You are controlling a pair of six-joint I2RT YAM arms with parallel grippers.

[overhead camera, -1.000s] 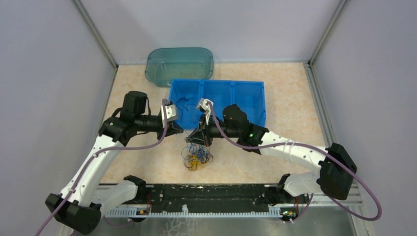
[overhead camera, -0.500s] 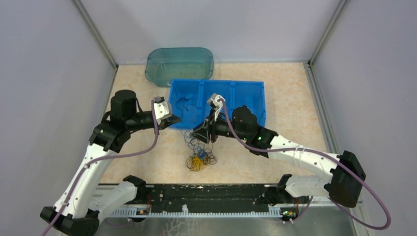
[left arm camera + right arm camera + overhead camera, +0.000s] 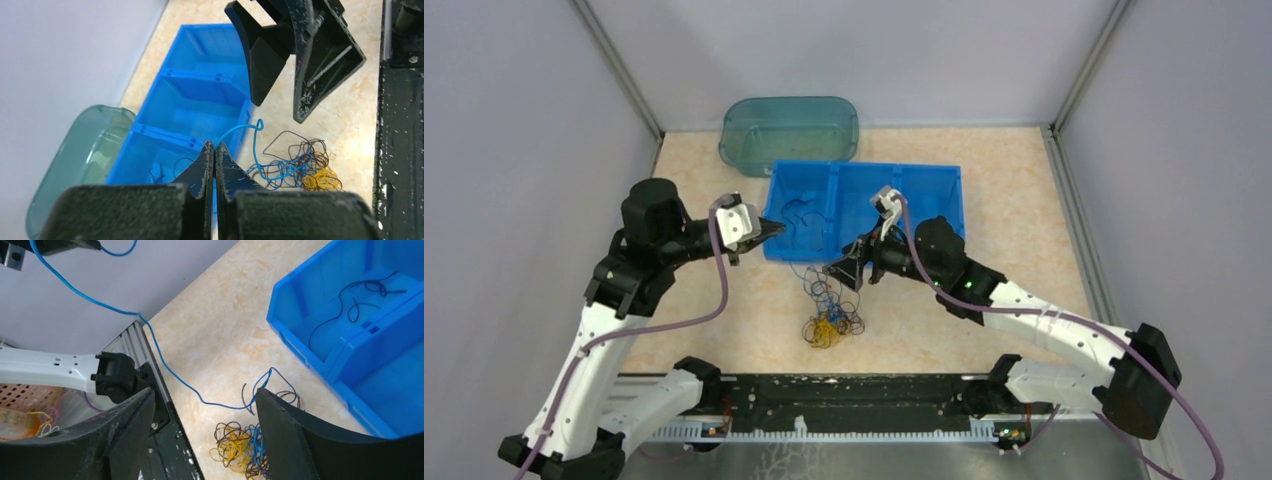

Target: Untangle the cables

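Observation:
The cables (image 3: 827, 322) lie in a loose blue, brown-black and yellow clump on the table in front of the blue bin (image 3: 924, 200). My left gripper (image 3: 764, 230) is shut on one blue cable (image 3: 254, 145), which runs slack from its tips (image 3: 214, 147) down into the clump (image 3: 300, 170). My right gripper (image 3: 844, 272) hangs open just above and right of the clump, with nothing between its fingers (image 3: 280, 425). In the right wrist view the blue cable (image 3: 165, 360) crosses the floor to the clump (image 3: 240, 445). A thin dark cable (image 3: 360, 295) lies inside the bin.
A teal translucent container (image 3: 789, 130) sits behind the bin against the back wall. A black rail (image 3: 824, 400) runs along the near edge between the arm bases. Grey walls close in left, right and back.
My right gripper has opened, let go of the clump, and drawn back to the right. My left gripper has moved up with the blue cable, drawing it out of the clump.

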